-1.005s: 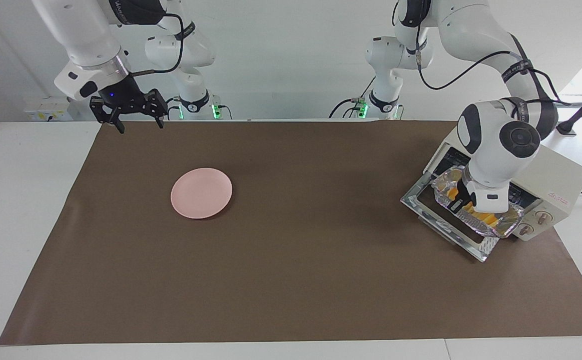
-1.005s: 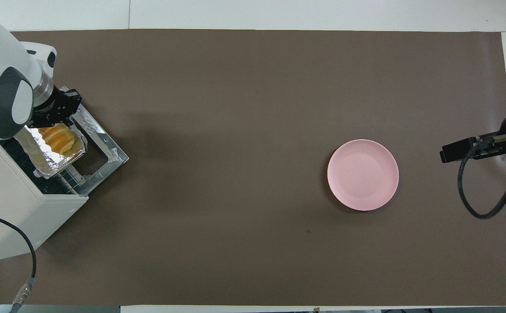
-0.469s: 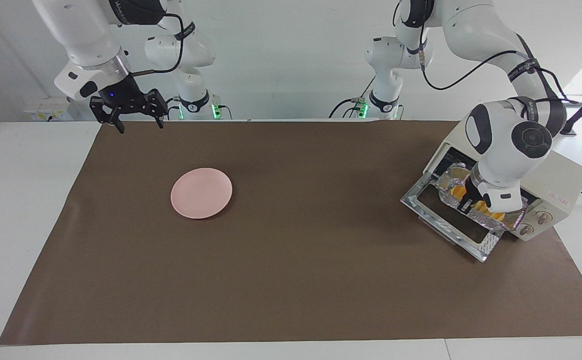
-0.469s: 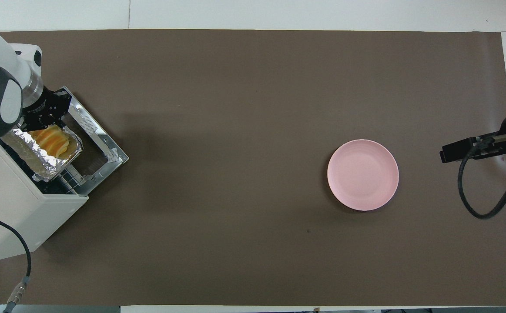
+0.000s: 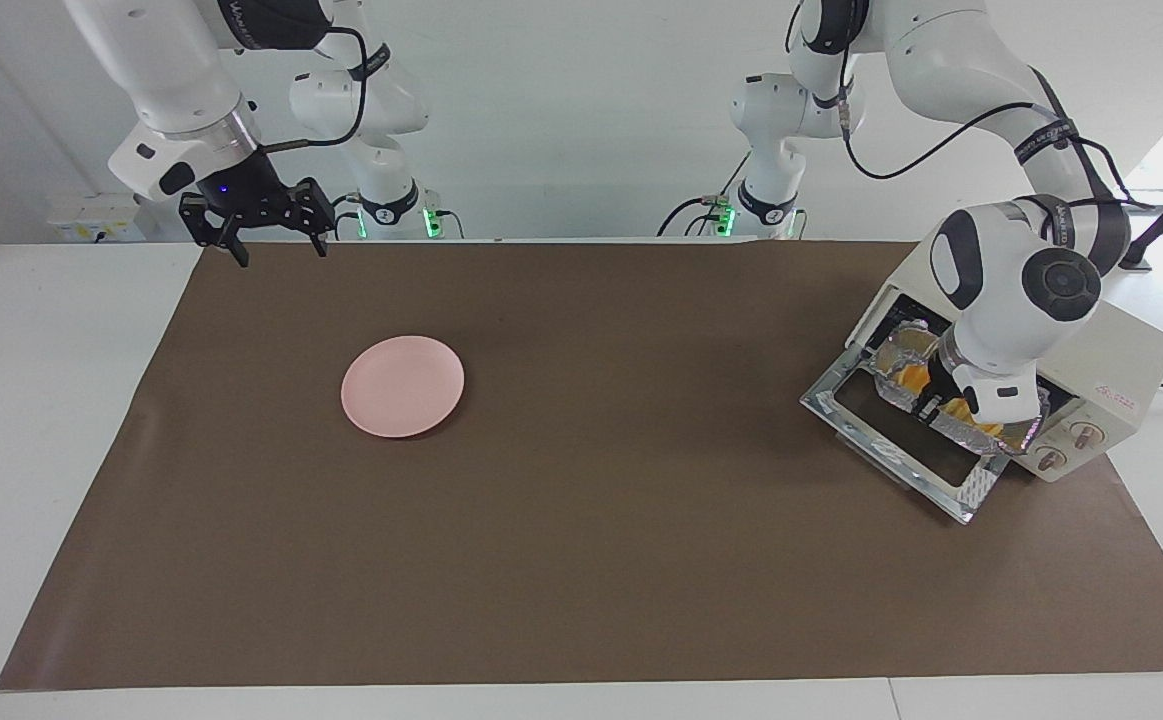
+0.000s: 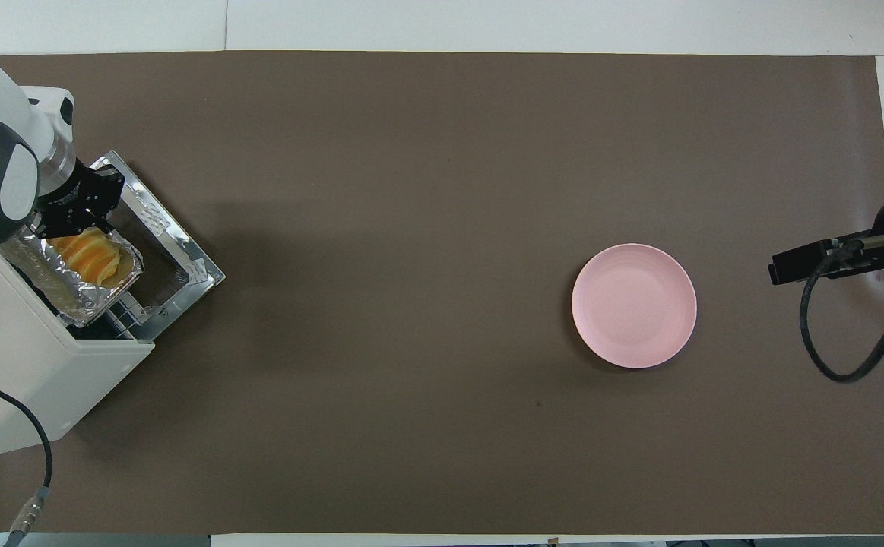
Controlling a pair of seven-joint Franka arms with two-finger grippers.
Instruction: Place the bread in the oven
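Observation:
The bread (image 6: pixel 93 254), a ridged yellow-orange loaf, lies in a crinkled foil tray (image 6: pixel 77 298). The tray rests on the wire rack in the mouth of the cream-white oven (image 5: pixel 1111 350), partly inside. The oven's glass door (image 5: pixel 891 432) is dropped open onto the mat. My left gripper (image 5: pixel 937 400) is shut on the tray's rim at the end toward the door, and the wrist above it hides part of the tray and loaf. My right gripper (image 5: pixel 281 253) hangs open and holds nothing, over the mat at the right arm's end, about midway between its long edges.
A round pink plate (image 5: pixel 402 385) lies on the brown mat toward the right arm's end, with nothing on it. The oven's two knobs (image 5: pixel 1066 445) face the mat, and its cable (image 6: pixel 39 456) trails off the table edge.
The left gripper has slid the foil tray with the bread deeper into the oven, off the open door. The right arm has not moved.

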